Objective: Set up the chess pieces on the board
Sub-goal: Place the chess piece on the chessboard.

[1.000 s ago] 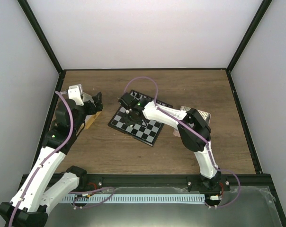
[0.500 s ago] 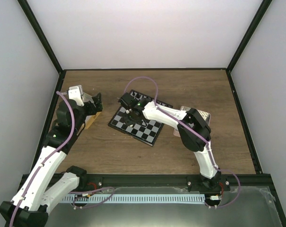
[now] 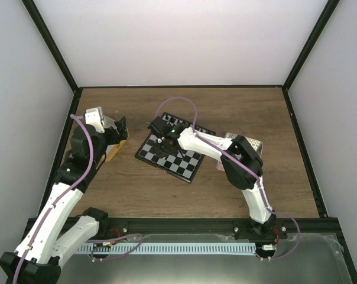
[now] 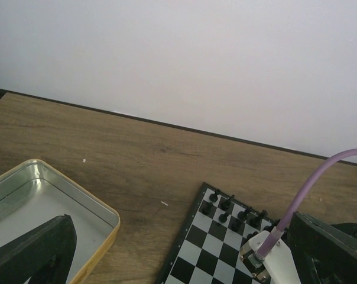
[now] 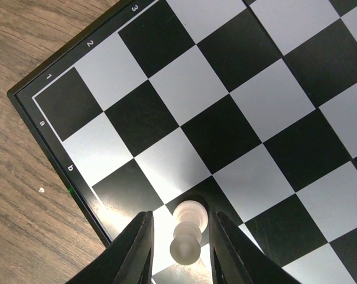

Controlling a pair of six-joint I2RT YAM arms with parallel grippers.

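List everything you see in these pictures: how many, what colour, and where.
Table: one, brown wood, under everything.
Chessboard: one, black and pale grey, mid-table.
Black chess pieces: several, count unclear, along the board's far edge.
White pawn: one, cream, on the board near its edge letter b.
Tin: one, metal with yellow sides, left of the board.
Tray: one, pale, right of the board, mostly hidden.
Left arm, right arm: white and black.
Cables: two, purple, one per arm.
Left tool: open, partly over the tin.
Right tool: open, straddling the pawn with gaps.
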